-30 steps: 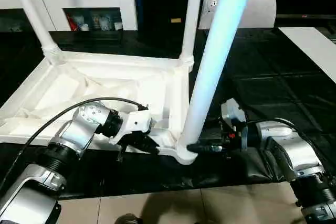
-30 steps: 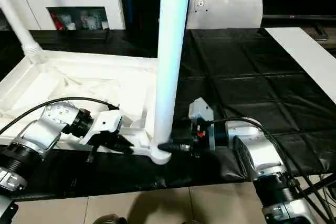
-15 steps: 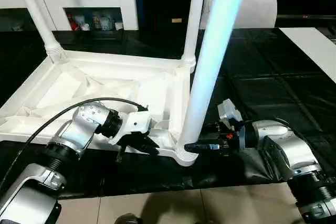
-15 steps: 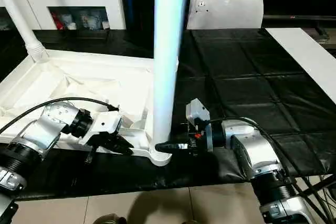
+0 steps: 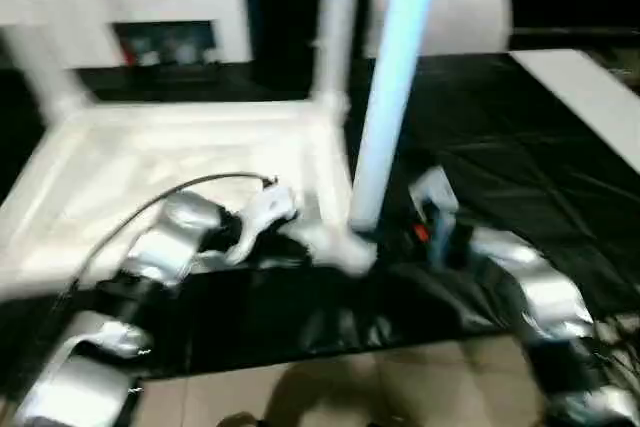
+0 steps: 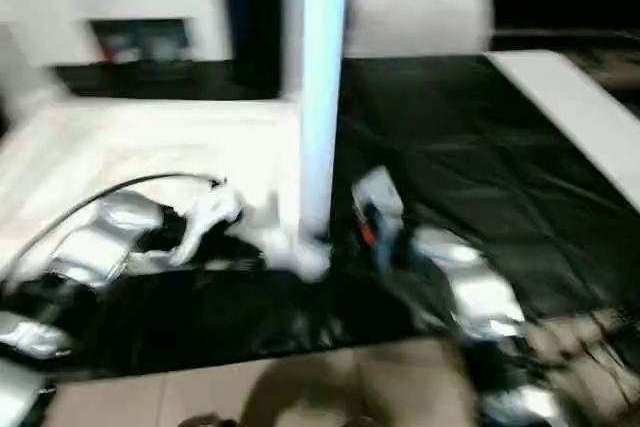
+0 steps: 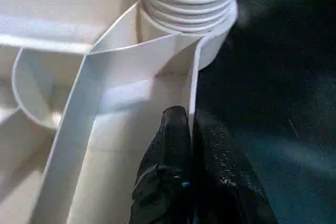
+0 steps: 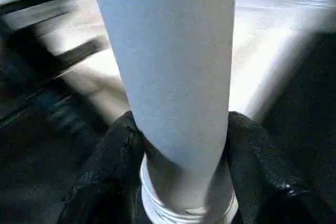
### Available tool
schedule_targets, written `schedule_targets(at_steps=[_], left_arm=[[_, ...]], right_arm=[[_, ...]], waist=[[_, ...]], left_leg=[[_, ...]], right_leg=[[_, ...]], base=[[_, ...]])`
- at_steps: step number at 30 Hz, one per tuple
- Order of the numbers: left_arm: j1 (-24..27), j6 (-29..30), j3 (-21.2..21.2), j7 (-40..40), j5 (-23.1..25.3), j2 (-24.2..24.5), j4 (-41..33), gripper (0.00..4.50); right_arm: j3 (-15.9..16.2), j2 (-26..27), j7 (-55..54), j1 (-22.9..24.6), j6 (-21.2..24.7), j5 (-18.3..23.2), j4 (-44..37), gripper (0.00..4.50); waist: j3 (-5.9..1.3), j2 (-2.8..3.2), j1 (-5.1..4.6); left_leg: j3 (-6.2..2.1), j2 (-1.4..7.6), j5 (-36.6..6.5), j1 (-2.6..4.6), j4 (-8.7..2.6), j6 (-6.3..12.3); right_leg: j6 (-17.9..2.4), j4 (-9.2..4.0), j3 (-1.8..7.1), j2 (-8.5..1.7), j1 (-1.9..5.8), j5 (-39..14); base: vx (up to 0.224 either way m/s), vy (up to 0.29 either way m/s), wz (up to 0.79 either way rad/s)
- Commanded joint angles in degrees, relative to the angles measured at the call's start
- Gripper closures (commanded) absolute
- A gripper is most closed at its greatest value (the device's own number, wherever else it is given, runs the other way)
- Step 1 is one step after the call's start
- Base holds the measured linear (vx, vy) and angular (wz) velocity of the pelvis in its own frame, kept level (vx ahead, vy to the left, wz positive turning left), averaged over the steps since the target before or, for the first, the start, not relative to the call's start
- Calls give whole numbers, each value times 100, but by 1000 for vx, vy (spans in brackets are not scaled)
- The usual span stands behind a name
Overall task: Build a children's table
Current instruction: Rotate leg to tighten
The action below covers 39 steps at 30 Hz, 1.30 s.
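Since before, right gripper [image 8: 181,182] has clamped one of three legs [image 8: 168,77]; left gripper [image 7: 181,145] pinches tabletop [image 7: 105,108] rim

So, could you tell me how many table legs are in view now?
3. The near leg, held by the right tool, at the tabletop's near corner; the far right leg behind it; the far left leg opposite. A fourth may be hidden.

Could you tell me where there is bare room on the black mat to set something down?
Free: the black mat between the near leg and the flat white sheet. Crowded: the near corner of the tabletop, where the left tool pinches the rim and the right tool clasps the leg.
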Motion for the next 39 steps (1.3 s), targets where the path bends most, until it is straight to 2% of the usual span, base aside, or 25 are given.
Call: schedule_targets(at_steps=[1,2,4,5,7,8,9,11,12,14,16,19,21,23,24,26,27,28,29,31,34,39], left_arm=[[-287,205,143,608,-237,-535,-101,450],[-340,294,221,887,-218,-662,-41,450],[-432,371,343,1444,-88,-866,73,450],[-432,371,343,1444,-88,-866,73,450],[-463,527,386,1854,90,-983,5,450],[-448,544,398,1885,85,-1001,-22,450],[-448,544,398,1885,85,-1001,-22,450],[-413,525,331,1832,123,-954,-123,450],[-394,538,323,1797,110,-925,-161,450],[-356,537,231,1707,158,-795,-224,450],[-319,514,233,1625,151,-710,-264,450],[-214,333,188,1296,102,-539,-363,450],[-133,247,225,1038,-34,-473,-424,450],[-48,-129,121,618,-68,-280,-391,450],[-5,-272,73,366,-113,-172,-365,450],[32,-465,9,125,-160,-64,-337,450],[82,-813,-87,-286,-226,85,-297,450],[101,-974,-156,-510,-230,183,-269,450],[120,-1177,-254,-749,-204,296,-243,450],[138,-1342,-360,-1068,-187,440,-208,450],[129,-1465,-401,-1477,-254,560,-164,450],[117,-1745,-697,-2321,-274,919,-252,450]], right_arm=[[479,622,-403,-156,390,55,110,254],[435,797,-703,-222,503,12,178,254],[401,1120,-1282,-337,621,-168,348,254],[401,1120,-1282,-337,621,-168,348,254],[383,1411,-1626,-408,398,-297,441,254],[359,1445,-1669,-413,309,-312,454,219],[359,1445,-1669,-413,309,-312,454,184],[244,1491,-1718,-435,158,-276,443,178],[248,1456,-1672,-421,121,-282,387,178],[267,1316,-1452,-339,-9,-244,233,142],[258,1166,-1203,-242,-97,-198,69,135],[220,852,-828,-108,-301,-146,-61,102],[233,577,-544,-27,-448,-174,-99,91],[230,200,-84,84,-621,-138,-178,67],[200,8,200,141,-648,-58,-237,67],[166,-155,463,190,-669,13,-288,48],[139,-378,837,235,-684,119,-336,42],[134,-515,1075,254,-684,188,-365,35],[136,-640,1296,261,-666,251,-390,23],[160,-818,1648,251,-632,356,-421,12],[246,-1074,2129,196,-520,530,-452,4],[527,-1476,3092,28,-438,708,-402,4]], waist=[[-335,-17,6],[-342,-67,-28],[-351,-49,-22],[-345,-46,-33],[-366,-30,-11],[-366,-4,1],[-375,-4,4],[-386,-3,6],[-389,19,12],[-388,4,13],[-380,4,29],[-394,8,29],[-399,9,12],[-395,18,32],[-394,2,34],[-398,14,31],[-390,-10,36],[-393,-7,46],[-385,14,57],[-375,7,68],[-359,26,160],[-363,18,268]], left_leg=[[-113,132,-1916,45,-440,-148],[-102,123,-1844,25,-431,-93],[-86,120,-1715,47,-415,-39],[-74,118,-1684,45,-409,-31],[-73,128,-1485,32,-415,-8],[-74,132,-1438,22,-424,-2],[-72,135,-1406,19,-422,-1],[-62,135,-1258,12,-417,73],[-62,135,-1248,22,-417,84],[-56,137,-1243,19,-416,101],[-53,143,-1301,32,-419,118],[-62,150,-1167,-2,-415,165],[-48,139,-1095,2,-394,218],[-45,145,-1105,14,-387,269],[-40,145,-1120,7,-387,304],[-42,163,-1122,20,-389,322],[-45,156,-1170,8,-390,359],[-46,161,-1193,15,-391,371],[-47,177,-1256,30,-395,377],[-32,190,-1333,49,-401,339],[-27,216,-1484,96,-418,241],[-29,230,-1542,79,-422,178]], right_leg=[[-730,-580,173,-332,193,-2754],[-762,-578,167,-321,207,-2629],[-794,-578,182,-315,188,-2458],[-818,-568,194,-305,176,-2394],[-876,-541,200,-306,203,-2030],[-902,-528,201,-301,222,-1832],[-927,-509,202,-298,231,-1703],[-1055,-474,206,-294,257,-1237],[-1081,-468,201,-291,266,-1175],[-1104,-469,204,-297,274,-1144],[-1087,-481,202,-293,275,-1209],[-1131,-445,202,-298,316,-916],[-1244,-437,197,-287,320,-736],[-1253,-458,200,-292,322,-776],[-1265,-453,202,-291,336,-765],[-1320,-439,195,-287,317,-706],[-1320,-452,192,-295,325,-813],[-1302,-459,194,-300,333,-871],[-1303,-463,197,-297,309,-933],[-1335,-464,200,-300,279,-1027],[-1274,-479,204,-307,240,-1359],[-1291,-442,199,-320,253,-1321]], base=[[0,0,0],[0,0,0],[0,0,0],[0,0,0],[0,0,0],[0,0,0],[0,0,0],[0,0,0],[0,0,0],[0,0,0],[0,0,0],[0,0,0],[0,0,0],[0,0,0],[0,0,0],[0,0,0],[0,0,0],[0,0,0],[0,0,0],[0,0,0],[0,0,0],[0,0,0]])
